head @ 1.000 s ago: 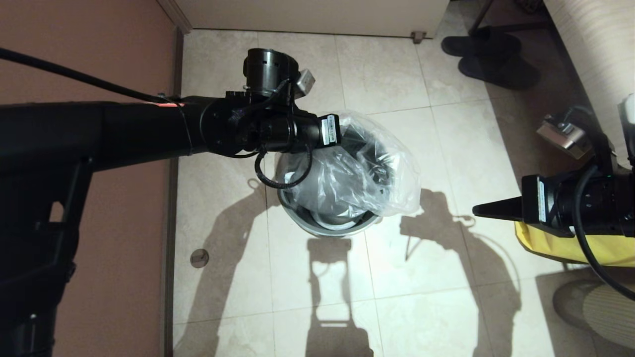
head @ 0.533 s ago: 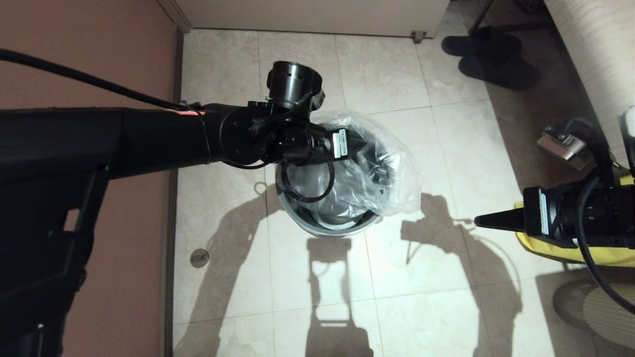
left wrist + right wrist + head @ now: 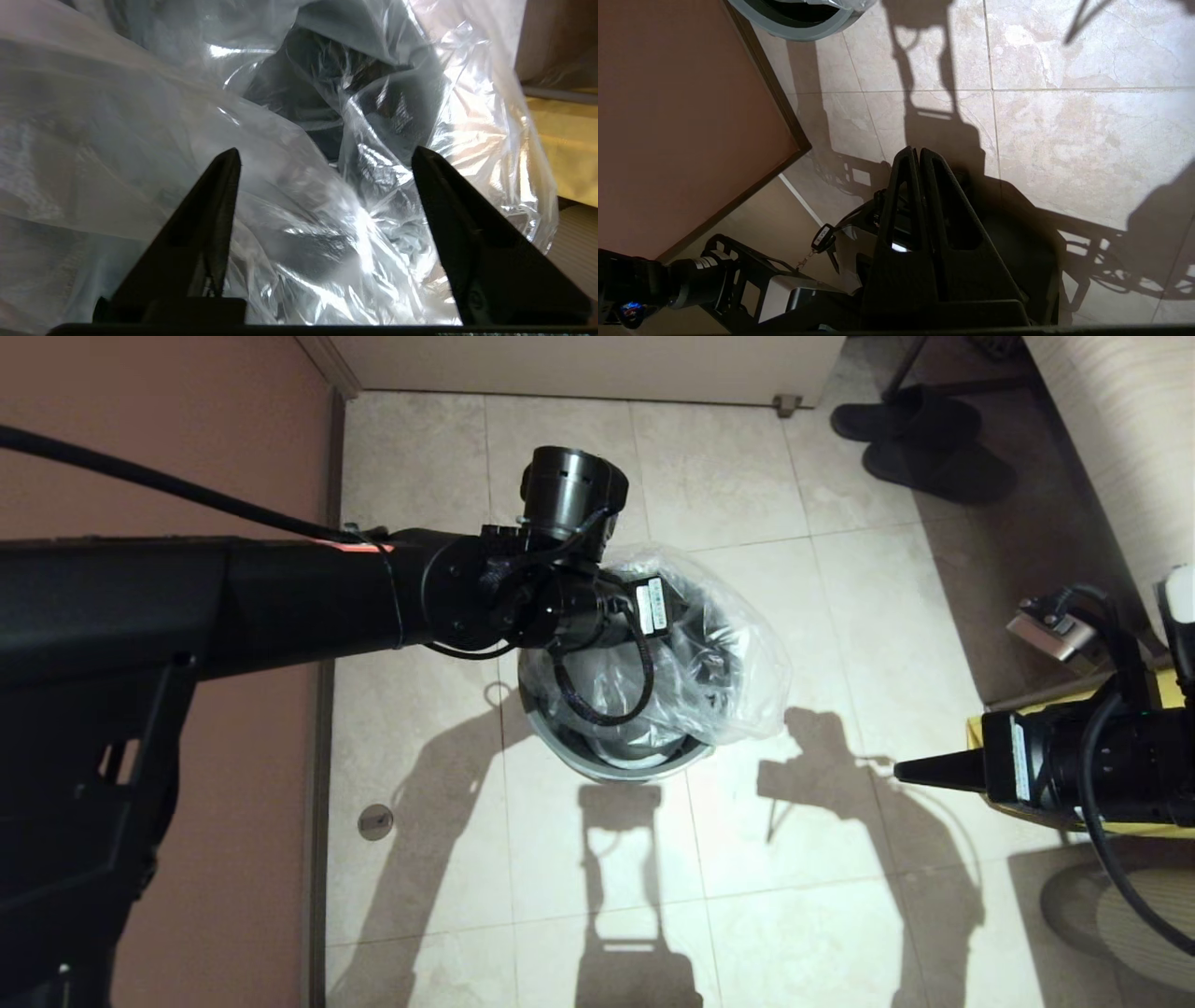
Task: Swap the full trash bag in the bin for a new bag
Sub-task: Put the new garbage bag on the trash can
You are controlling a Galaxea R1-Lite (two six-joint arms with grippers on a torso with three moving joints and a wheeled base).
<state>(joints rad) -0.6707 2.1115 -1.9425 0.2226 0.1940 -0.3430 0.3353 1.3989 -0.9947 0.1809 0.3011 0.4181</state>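
Note:
The bin (image 3: 616,767) stands on the tiled floor mid-view, its grey rim showing at the near side. The new bag (image 3: 724,677), clear and crinkly, is bunched over the bin's mouth and spills past its right side. My left arm reaches in from the left, its wrist (image 3: 644,607) over the bin and its fingers pushed into the plastic. In the left wrist view my left gripper (image 3: 326,155) is open, with loose folds of the new bag (image 3: 299,224) lying between the fingers. My right gripper (image 3: 920,770) hangs shut and empty to the bin's right. The full trash bag is out of view.
A brown wall (image 3: 168,429) runs along the left. A yellow sheet (image 3: 1120,821) lies under my right arm. Dark slippers (image 3: 920,439) sit at the far right. The right wrist view shows the bin's rim (image 3: 794,28), bare tiles (image 3: 1087,140) and my own base.
My left gripper has opened, and its wrist has shifted right, further over the bin. The right arm has sunk slightly.

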